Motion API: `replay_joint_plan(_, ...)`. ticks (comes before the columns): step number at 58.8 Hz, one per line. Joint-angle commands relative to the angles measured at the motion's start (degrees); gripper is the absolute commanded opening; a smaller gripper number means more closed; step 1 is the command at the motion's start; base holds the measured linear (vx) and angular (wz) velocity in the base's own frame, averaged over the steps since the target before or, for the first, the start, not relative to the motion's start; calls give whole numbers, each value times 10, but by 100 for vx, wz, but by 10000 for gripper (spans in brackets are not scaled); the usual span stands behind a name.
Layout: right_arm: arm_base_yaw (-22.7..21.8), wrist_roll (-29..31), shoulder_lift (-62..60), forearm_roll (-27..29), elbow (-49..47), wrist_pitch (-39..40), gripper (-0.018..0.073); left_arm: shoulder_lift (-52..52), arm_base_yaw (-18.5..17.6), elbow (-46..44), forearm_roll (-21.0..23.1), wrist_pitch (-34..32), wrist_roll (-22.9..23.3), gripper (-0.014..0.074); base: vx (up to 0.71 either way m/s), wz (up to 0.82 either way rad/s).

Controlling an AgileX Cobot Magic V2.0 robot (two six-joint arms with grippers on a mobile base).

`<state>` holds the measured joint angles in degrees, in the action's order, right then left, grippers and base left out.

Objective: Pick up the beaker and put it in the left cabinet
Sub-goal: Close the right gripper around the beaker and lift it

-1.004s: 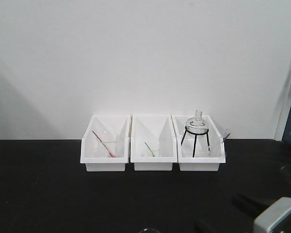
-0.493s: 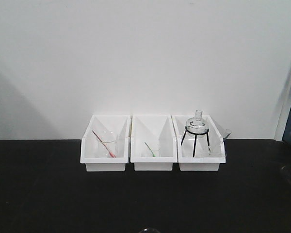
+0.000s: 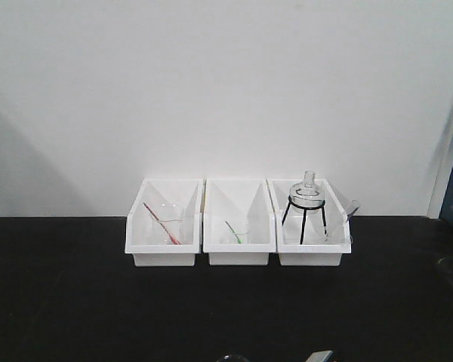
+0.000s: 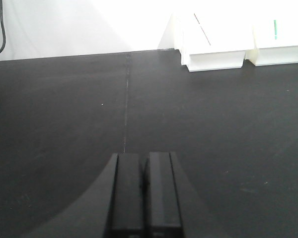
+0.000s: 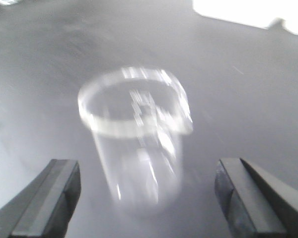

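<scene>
On the black tabletop, your right gripper hangs with its jaws spread wide. The beaker, blurred, stands upright just ahead, centred between them and untouched. Your left gripper, pressed closed on nothing, is the farther one.

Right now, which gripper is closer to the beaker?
Right. The right gripper is open with a finger on either side of the beaker, not touching it. The left gripper is shut above the black table, with no beaker in its wrist view.
</scene>
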<state>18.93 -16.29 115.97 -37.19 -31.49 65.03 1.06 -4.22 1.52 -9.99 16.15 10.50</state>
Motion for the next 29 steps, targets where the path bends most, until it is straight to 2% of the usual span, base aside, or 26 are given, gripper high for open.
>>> replay_joint_plan(1, -1, -16, -10, -3, -27, 120, 591, 5, 0, -7, 0, -47, 2, 4, 0, 0)
replay_joint_plan(15, 1, -40, 17, -29, -73, 120, 591, 5, 0, -7, 0, -47, 2, 4, 0, 0)
replay_joint_plan(29, 40, -35, 38, -18, -112, 120, 587, 5, 0, -7, 0, -47, 2, 4, 0, 0)
